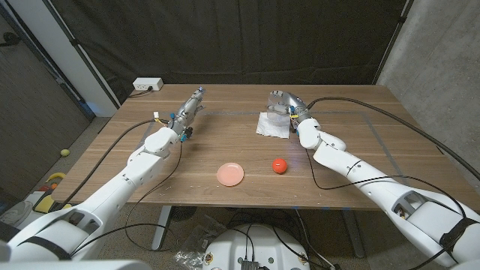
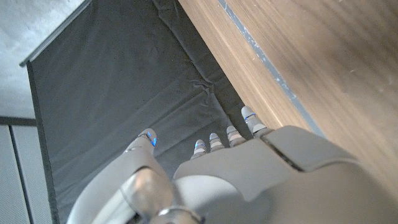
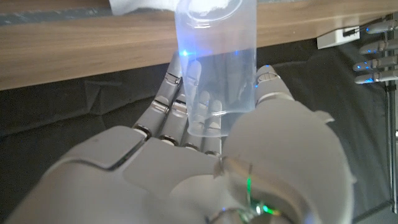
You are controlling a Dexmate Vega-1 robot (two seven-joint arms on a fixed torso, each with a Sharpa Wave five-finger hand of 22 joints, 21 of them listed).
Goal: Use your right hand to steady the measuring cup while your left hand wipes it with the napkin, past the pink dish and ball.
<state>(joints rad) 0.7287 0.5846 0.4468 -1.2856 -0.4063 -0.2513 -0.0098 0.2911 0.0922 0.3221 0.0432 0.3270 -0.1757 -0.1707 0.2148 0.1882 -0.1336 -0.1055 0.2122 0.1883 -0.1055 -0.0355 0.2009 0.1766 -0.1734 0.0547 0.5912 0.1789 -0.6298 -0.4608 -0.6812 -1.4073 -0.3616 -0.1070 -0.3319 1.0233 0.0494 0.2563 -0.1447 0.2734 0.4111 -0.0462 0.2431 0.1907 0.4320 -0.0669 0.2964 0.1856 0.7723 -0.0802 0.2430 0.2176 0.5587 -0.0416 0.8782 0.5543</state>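
Your right hand (image 3: pixel 205 155) grips the clear measuring cup (image 3: pixel 214 68) over the white napkin (image 1: pixel 273 124) at the table's (image 1: pixel 375 150) far side. Your left hand (image 1: pixel 187 111) hovers apart, fingers seemingly spread, holding nothing. Nearer you sit the pink dish (image 1: pixel 230 174) and red ball (image 1: pixel 279 166).

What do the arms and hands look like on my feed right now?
Both arms are white, rounded shells with dark bands at the joints and black cables trailing along them. The left hand and right hand are silver-grey, jointed metal; small blue lights glow at the left hand's fingertips, and a green light shows at the right wrist.
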